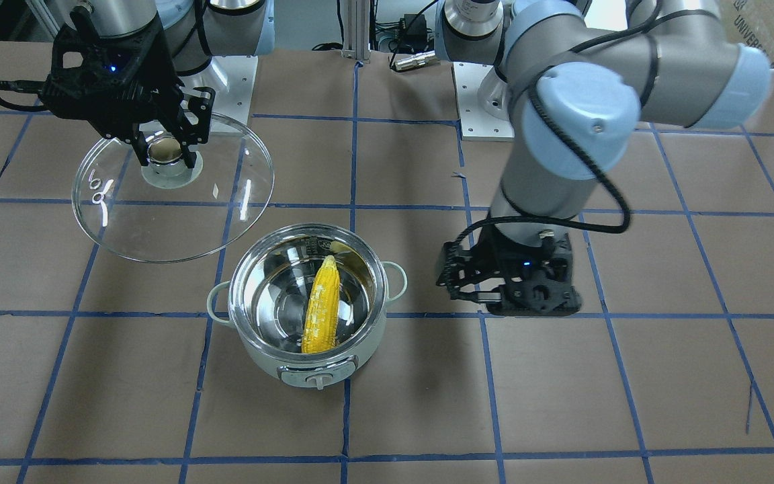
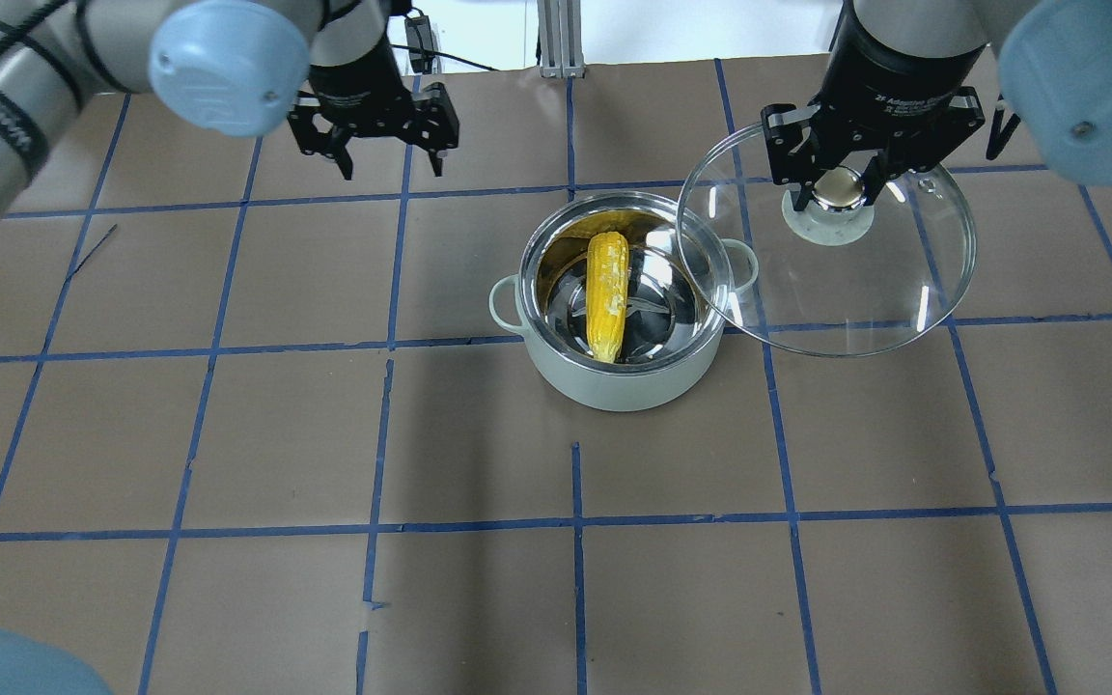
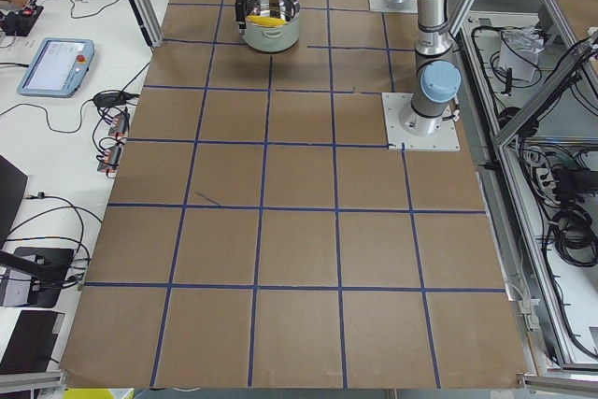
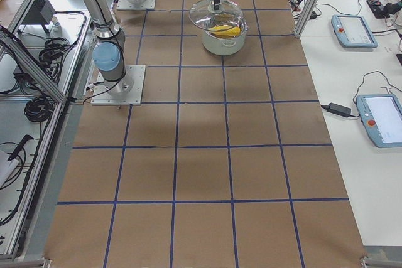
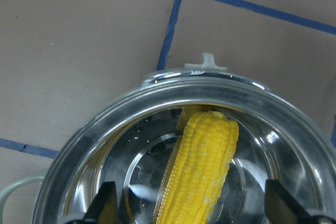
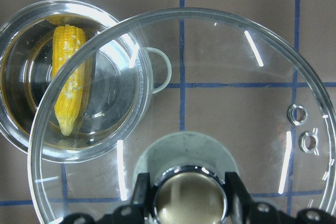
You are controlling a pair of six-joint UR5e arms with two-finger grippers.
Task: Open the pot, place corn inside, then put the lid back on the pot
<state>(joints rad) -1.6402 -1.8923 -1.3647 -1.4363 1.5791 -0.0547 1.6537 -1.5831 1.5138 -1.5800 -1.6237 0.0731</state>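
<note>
Pot (image 2: 614, 386) sits open on the brown table (image 2: 228, 434) with the blue tape grid, control panel facing away from the robot. Corn (image 2: 606, 294) lies inside the pot on the steel bottom, thick end up against the wall on the panel side, pointed end toward the robot. Right gripper (image 2: 841, 190) is clenched on the gold knob (image 6: 190, 199) of the lid (image 2: 855, 290), one finger on each side of it. The lid is held up in the air on the robot's right of the pot. In the overhead view its glass edge overlaps the pot's right handle, but the front-facing view shows a gap between lid and pot, so they are not touching. Left gripper (image 2: 392, 172) hangs above the table on the far left side of the pot, fingers spread wide with nothing between them. Its wrist view looks down at the pot rim and the corn's thick end.
</note>
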